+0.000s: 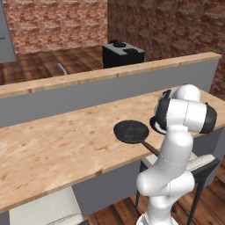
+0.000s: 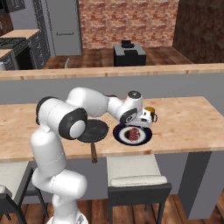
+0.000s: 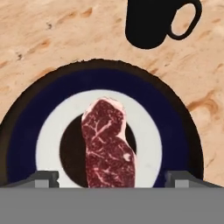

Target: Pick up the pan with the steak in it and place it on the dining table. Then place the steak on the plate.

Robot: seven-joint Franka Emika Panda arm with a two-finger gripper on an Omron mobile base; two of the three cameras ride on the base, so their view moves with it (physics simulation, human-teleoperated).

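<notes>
The steak (image 3: pixel 107 146) lies on the plate (image 3: pixel 175 131) between the wide-open, empty tool (image 3: pixel 111 178).

Things around the work place, in a kitchen with brick walls

A black mug (image 3: pixel 151 22) stands upright on the light wood, its handle to the right in the hand view. Behind runs a higher wooden ledge (image 1: pixel 110 72) on a grey wall (image 2: pixel 175 85). Beyond it, on the dark wooden floor (image 1: pixel 52 61), stands a black stove (image 2: pixel 129 53) before the red brick wall (image 2: pixel 127 22). At the far left there is a grey tall cabinet (image 2: pixel 63 24) and a second stove (image 2: pixel 15 46) beside a counter (image 2: pixel 22 33). Two stools with white cushions, one (image 2: pixel 135 168) on dark legs and another (image 1: pixel 44 208) further left, stand below the front edge.
</notes>
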